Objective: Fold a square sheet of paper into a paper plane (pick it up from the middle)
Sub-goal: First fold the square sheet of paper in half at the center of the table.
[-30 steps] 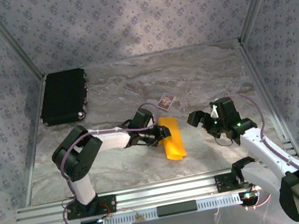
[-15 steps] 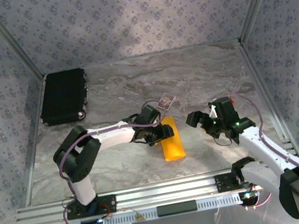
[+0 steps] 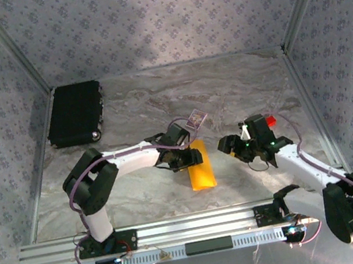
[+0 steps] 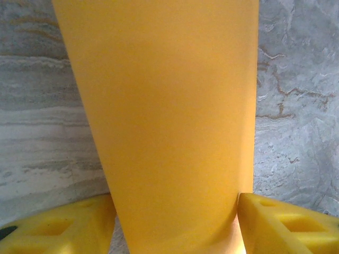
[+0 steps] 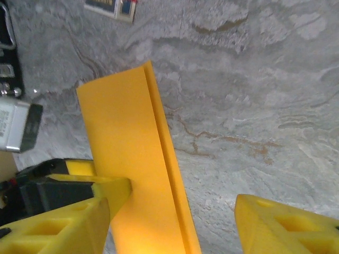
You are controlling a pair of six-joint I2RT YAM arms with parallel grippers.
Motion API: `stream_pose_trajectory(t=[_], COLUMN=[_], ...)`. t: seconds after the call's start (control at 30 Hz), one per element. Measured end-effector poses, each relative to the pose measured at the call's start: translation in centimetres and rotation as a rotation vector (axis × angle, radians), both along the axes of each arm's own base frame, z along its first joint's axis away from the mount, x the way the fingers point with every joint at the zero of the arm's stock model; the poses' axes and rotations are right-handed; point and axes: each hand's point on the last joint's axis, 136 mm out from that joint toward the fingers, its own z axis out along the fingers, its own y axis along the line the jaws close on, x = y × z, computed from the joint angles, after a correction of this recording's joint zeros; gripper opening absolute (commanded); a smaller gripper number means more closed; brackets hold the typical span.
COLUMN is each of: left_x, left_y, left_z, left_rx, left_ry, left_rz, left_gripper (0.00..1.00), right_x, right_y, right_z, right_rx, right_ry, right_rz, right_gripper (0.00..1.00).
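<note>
Left hand (image 3: 190, 159) straddles the folded paper (image 3: 203, 172).

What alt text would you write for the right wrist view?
A folded orange-yellow sheet of paper lies on the marble table. The right gripper hangs open beside it; a small patterned card lies at the top edge.

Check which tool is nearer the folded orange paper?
Left. The left tool has the paper between its fingers; the right tool hangs apart, to its right.
</note>
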Motion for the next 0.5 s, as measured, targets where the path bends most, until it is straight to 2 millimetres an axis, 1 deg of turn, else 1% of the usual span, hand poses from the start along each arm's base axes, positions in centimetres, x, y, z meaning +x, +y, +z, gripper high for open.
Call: stream_pose_trajectory(t=[0.1, 0.17, 0.2, 0.27, 0.33, 0.4, 0.47, 0.5], left_x=[0.0, 0.0, 0.1, 0.1, 0.1, 0.0, 0.0, 0.0], left_y=[0.0, -0.1, -0.1, -0.1, -0.2, -0.2, -0.2, -0.2], left_z=[-0.1, -0.2, -0.1, -0.2, -0.2, -0.3, -0.3, -0.4], left_rx=[0.004, 0.007, 0.009, 0.016, 0.022, 0.028, 0.04, 0.047], left_ry=[0.001, 0.004, 0.005, 0.011, 0.016, 0.019, 0.022, 0.022], left_rz=[-0.004, -0.004, -0.004, -0.004, -0.006, -0.007, -0.007, -0.006], left_gripper=[0.65, 0.65, 0.65, 0.65, 0.65, 0.65, 0.65, 0.65], right_x=[0.0, -0.1, -0.2, -0.3, -0.3, -0.3, -0.3, -0.3], right_y=[0.8, 1.4, 1.8, 2.5, 3.1, 3.6, 4.1, 4.2], right_z=[-0.5, -0.7, -0.8, -1.2, -1.4, -1.6, -1.7, -1.8], right_rx=[0.007, 0.016, 0.021, 0.027, 0.033, 0.039, 0.045, 0.048], right_ry=[0.012, 0.017, 0.022, 0.028, 0.034, 0.037, 0.038, 0.039], right_rz=[0.024, 0.042, 0.05, 0.068, 0.08, 0.088, 0.095, 0.095], right_gripper=[0.39, 0.25, 0.22, 0.19, 0.13, 0.11, 0.02, 0.01])
